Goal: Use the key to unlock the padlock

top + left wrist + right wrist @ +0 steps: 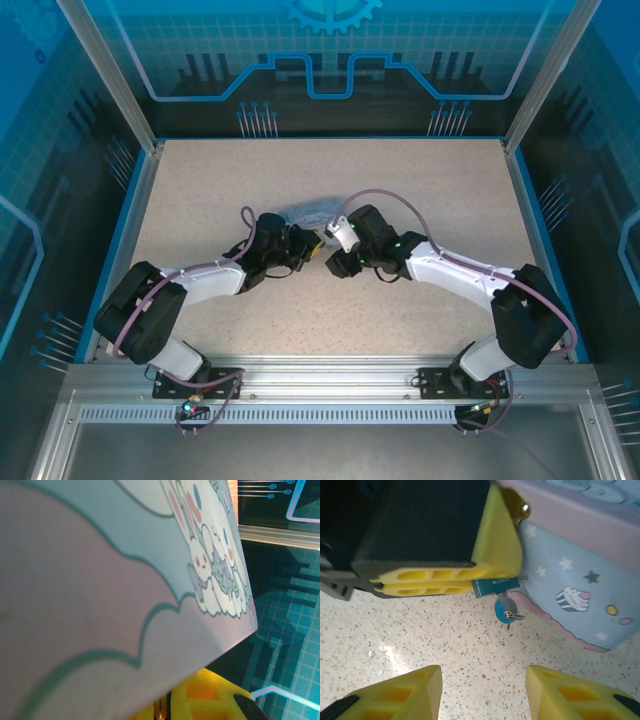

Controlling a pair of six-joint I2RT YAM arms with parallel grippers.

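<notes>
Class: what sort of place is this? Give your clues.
Probably a robot test cell: a speckled tabletop inside an aluminium frame, blue circuit-print panels around it, a left arm and right arm bolted at the near edge.

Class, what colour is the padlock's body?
Teal-blue. The padlock shows best in the right wrist view.
</notes>
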